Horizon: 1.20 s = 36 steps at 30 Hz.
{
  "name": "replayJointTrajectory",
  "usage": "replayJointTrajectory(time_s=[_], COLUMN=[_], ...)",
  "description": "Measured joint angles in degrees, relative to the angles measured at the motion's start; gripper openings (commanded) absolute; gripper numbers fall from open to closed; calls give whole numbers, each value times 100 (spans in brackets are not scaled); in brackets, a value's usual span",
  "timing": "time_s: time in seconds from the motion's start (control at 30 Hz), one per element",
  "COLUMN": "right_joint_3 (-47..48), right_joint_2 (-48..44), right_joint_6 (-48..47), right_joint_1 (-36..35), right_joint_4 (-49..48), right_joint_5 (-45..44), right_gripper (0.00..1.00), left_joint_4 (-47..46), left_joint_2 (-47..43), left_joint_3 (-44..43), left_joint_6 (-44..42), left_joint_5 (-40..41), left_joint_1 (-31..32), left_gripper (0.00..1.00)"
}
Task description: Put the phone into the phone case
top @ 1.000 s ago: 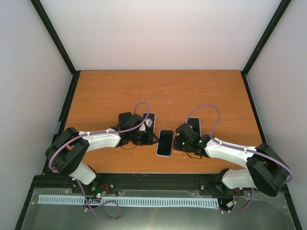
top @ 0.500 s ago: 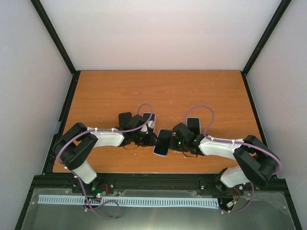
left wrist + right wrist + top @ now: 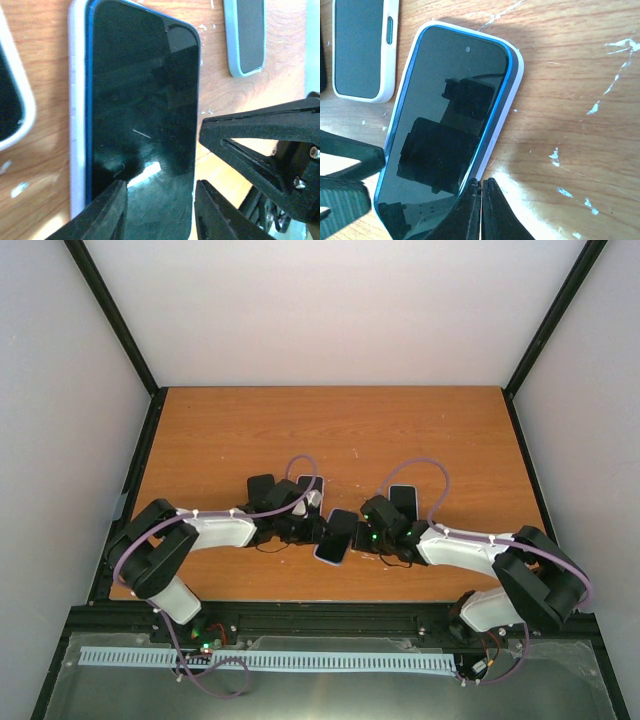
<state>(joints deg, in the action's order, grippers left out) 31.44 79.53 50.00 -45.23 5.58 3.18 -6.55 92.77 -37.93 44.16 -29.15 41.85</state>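
At the near middle of the table (image 3: 350, 430), the closed, empty right gripper (image 3: 480, 184) presses the phone (image 3: 447, 140) while the half-spread left gripper (image 3: 160, 190) holds nothing, so the phone case (image 3: 77, 125) might slide.

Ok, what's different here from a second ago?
The right claw, shut, slid left against the phone's edge, and the phone, lying on its white case, swung with it: its near end went left, toward the left claw. Nothing was taken hold of or let go. The left claw stayed open over the phone's end, and the two spare cases did not move.
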Motion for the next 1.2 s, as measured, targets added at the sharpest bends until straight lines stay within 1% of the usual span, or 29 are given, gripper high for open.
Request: replayJointTrajectory(time_s=[0.1,0.23,0.37,0.67,0.83,1.07,1.2], right_joint_3=[-2,-7,-4,304,317,289,293], right_joint_2=[-20,-13,116,575,570,511,494], right_joint_6=[48,105,151,160,177,234,352], right_joint_1=[4,4,4,-13,-74,-127,-341], right_joint_4=[42,103,111,190,254,306,402], right_joint_5=[-7,-15,-13,20,-223,-435,-758], right_gripper=[3,3,3,3,3,3,3], left_joint_4=[289,597,706,323,186,-72,-164], left_joint_2=[-219,-273,-144,120,149,179,208], left_joint_3=[-2,-4,-4,-15,59,195,225], left_joint_6=[-55,-127,-173,-219,-109,105,203], left_joint_5=[330,697,798,326,168,-90,-197], left_joint_1=[-4,-24,-31,0,92,168,173], left_gripper=[48,48,47,34,32,31,31])
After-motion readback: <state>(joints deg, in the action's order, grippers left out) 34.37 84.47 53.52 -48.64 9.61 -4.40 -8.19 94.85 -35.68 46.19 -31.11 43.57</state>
